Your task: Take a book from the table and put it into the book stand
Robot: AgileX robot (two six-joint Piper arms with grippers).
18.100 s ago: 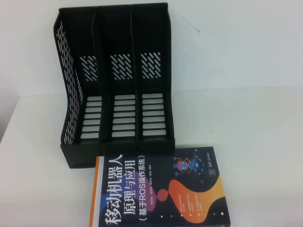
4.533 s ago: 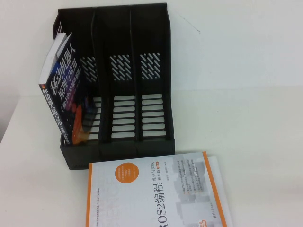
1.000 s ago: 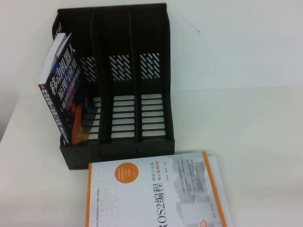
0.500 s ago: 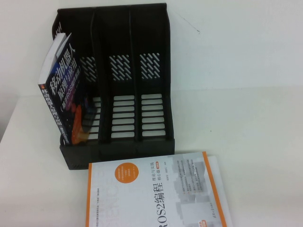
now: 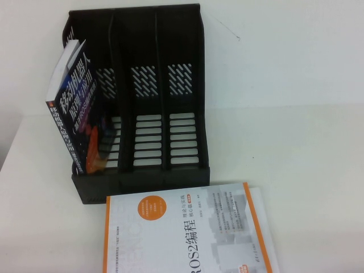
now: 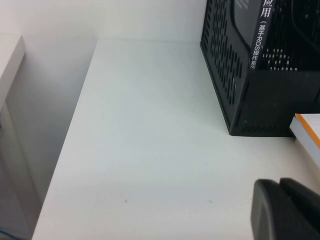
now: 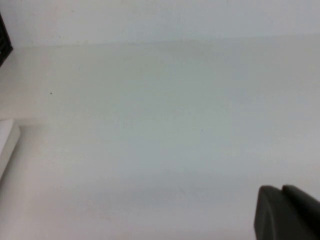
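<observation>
High view: the book (image 5: 77, 108) stands in the leftmost slot of the stand (image 5: 142, 102), tilted, its top leaning out toward the left over the perforated side wall, its foot down on the slotted base. The middle and right slots hold nothing. The stand sits on the table (image 5: 296, 159) toward the back left. Just in front of it a white-and-orange ROS2 book (image 5: 185, 230) lies flat, its far edge close against the stand's front lip. Neither arm shows in this view.

Left wrist view: the left gripper (image 6: 287, 210) hangs over bare table off the stand's left front corner, apart from it. Only dark finger ends show at the frame edge, pressed close together with nothing between them. The stand's perforated wall (image 6: 225, 65) and the book's spine (image 6: 260, 35) are visible, plus a corner of the ROS2 book (image 6: 307, 135).

Right wrist view: the right gripper (image 7: 287, 215) hovers over bare table, finger ends together, holding nothing. A white edge of the ROS2 book (image 7: 7, 142) shows at the side.
</observation>
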